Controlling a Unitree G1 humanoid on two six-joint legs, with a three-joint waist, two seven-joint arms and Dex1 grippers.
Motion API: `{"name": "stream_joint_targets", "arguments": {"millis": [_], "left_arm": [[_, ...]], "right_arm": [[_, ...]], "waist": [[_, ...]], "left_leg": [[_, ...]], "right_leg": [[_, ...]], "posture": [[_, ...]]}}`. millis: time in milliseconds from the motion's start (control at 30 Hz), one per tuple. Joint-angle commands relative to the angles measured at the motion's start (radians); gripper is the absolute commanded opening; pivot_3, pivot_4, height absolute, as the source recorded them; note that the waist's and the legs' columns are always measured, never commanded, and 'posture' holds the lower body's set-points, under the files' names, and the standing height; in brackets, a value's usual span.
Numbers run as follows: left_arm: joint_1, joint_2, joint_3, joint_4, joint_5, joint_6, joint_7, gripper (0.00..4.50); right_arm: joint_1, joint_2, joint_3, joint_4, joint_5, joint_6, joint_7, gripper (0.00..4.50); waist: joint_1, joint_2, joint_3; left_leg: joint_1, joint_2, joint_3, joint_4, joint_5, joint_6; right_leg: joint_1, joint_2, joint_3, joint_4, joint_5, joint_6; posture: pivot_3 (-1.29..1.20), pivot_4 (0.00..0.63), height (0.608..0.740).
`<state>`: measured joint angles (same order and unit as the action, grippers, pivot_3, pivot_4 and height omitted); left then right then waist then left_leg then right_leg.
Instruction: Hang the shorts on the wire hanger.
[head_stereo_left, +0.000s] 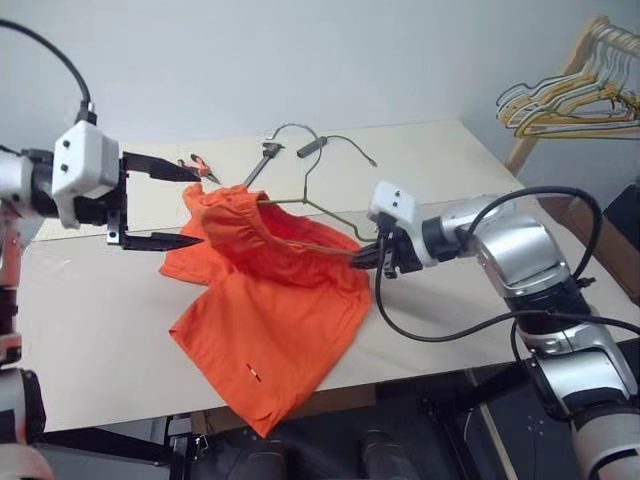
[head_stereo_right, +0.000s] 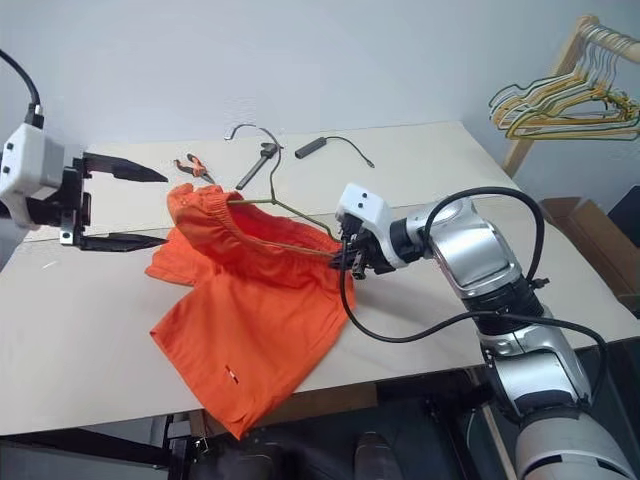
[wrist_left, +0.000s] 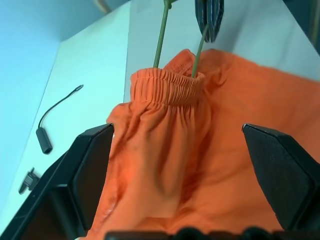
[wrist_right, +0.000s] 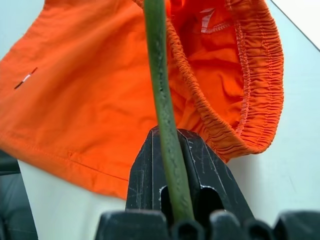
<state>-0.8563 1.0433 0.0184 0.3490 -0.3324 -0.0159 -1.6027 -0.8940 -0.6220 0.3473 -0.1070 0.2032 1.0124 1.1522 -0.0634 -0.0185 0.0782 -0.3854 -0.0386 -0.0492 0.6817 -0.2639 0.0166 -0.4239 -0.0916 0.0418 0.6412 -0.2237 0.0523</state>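
The orange shorts (head_stereo_left: 270, 320) lie on the table (head_stereo_left: 90, 330), one leg hanging over the front edge. Their elastic waistband (wrist_left: 167, 85) is lifted off the table. The thin grey-olive wire hanger (head_stereo_left: 307, 185) runs into the waistband opening, its hook pointing toward the far edge. My right gripper (head_stereo_left: 362, 258) is shut on the hanger's wire (wrist_right: 162, 100) at the shorts' right side. My left gripper (head_stereo_left: 198, 208) stands open at the left of the waistband, one finger (wrist_left: 90, 170) on each side of the raised fabric, not closed on it.
Behind the shorts lie orange-handled pliers (head_stereo_left: 200, 166), a dark tool (head_stereo_left: 262, 160) and a black cable with a plug (head_stereo_left: 320, 145). A wooden rack with a bunch of hangers (head_stereo_left: 580, 95) stands at the back right. A cardboard box (head_stereo_right: 590, 240) sits beside the table's right edge.
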Motion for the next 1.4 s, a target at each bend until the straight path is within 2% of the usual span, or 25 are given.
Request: {"name": "stream_joint_targets", "arguments": {"millis": [33,100,200,300,400,800,1000,1033,1167,1400], "left_arm": [[-0.084,-0.015,-0.127,0.112,0.040,-0.096,-0.012,4.48],[-0.133,-0.033,-0.214,0.186,0.080,-0.170,-0.012,4.48],[-0.227,-0.108,-0.271,0.338,0.213,-0.283,-0.010,4.48],[-0.275,-0.128,-0.376,0.391,0.202,-0.306,-0.012,4.48],[-0.303,-0.168,-0.395,0.448,0.259,-0.364,-0.012,3.91],[-0.305,-0.164,-0.456,0.443,0.182,-0.347,-0.012,0.08],[-0.277,-0.166,-0.410,0.404,0.132,-0.265,-0.012,0.03],[-0.264,-0.158,-0.405,0.384,0.108,-0.239,-0.012,0.00],[-0.201,-0.120,-0.388,0.308,0.049,-0.166,-0.012,0.00],[-0.140,-0.096,-0.334,0.245,0.021,-0.075,-0.012,0.00]], "right_arm": [[-0.032,-0.018,0.007,-0.058,0.030,0.014,0.009,0.00],[-0.040,-0.026,0.018,-0.060,0.039,0.015,0.014,0.00],[-0.053,-0.034,0.030,-0.065,0.048,0.018,0.020,0.00],[-0.068,-0.031,0.033,-0.070,0.062,0.037,0.014,0.00],[-0.078,-0.028,0.032,-0.073,0.079,0.054,0.006,0.00],[-0.098,-0.023,0.038,-0.067,0.092,0.082,-0.008,0.00],[-0.080,-0.047,0.073,-0.072,0.049,0.000,-0.014,0.00],[-0.071,-0.055,0.077,-0.070,0.033,-0.015,-0.028,0.69],[-0.041,-0.112,0.043,-0.032,-0.013,-0.063,-0.072,1.92],[0.040,-0.207,-0.109,0.051,-0.007,-0.108,-0.147,4.45]], "waist": [[-0.005,-0.001,-0.002],[-0.008,-0.002,-0.003],[-0.008,-0.002,-0.004],[-0.014,-0.003,-0.004],[-0.024,-0.003,-0.004],[-0.066,-0.003,-0.004],[-0.065,-0.003,-0.004],[-0.065,-0.003,-0.004],[-0.064,-0.003,-0.004],[-0.061,-0.003,-0.004]], "left_leg": [[0.000,0.000,0.000,0.001,0.000,0.000],[0.000,0.000,0.000,0.001,0.000,0.000],[0.000,0.000,0.000,0.003,0.000,0.000],[-0.002,0.000,0.000,0.004,0.000,0.000],[-0.002,0.000,0.000,0.004,0.000,0.000],[-0.004,0.001,-0.002,0.008,-0.001,0.001],[-0.005,0.001,-0.002,0.013,-0.002,0.003],[-0.005,0.000,-0.002,0.013,-0.002,0.003],[-0.005,0.001,-0.002,0.013,-0.002,0.003],[-0.005,0.000,-0.002,0.014,-0.002,0.003]], "right_leg": [[0.000,0.000,0.000,0.000,0.000,0.000],[0.001,0.000,0.000,0.001,0.000,0.000],[0.000,0.000,0.000,0.001,0.000,0.000],[-0.001,0.000,0.000,0.001,0.000,0.000],[-0.001,0.000,0.000,0.005,0.000,0.001],[-0.002,-0.001,0.000,0.007,-0.001,0.001],[-0.001,-0.001,0.000,0.007,-0.002,0.003],[-0.001,-0.001,0.000,0.007,-0.002,0.003],[-0.002,-0.002,0.000,0.007,-0.002,0.003],[-0.002,-0.002,0.001,0.006,-0.002,0.003]], "posture": [[-0.06,0.000,0.740],[-0.07,0.000,0.740],[-0.08,0.000,0.740],[-0.08,0.000,0.740],[-0.10,0.000,0.740],[-0.10,0.000,0.740],[-0.10,0.003,0.740],[-0.11,0.003,0.740],[-0.11,0.011,0.740],[-0.12,0.026,0.740]]}}
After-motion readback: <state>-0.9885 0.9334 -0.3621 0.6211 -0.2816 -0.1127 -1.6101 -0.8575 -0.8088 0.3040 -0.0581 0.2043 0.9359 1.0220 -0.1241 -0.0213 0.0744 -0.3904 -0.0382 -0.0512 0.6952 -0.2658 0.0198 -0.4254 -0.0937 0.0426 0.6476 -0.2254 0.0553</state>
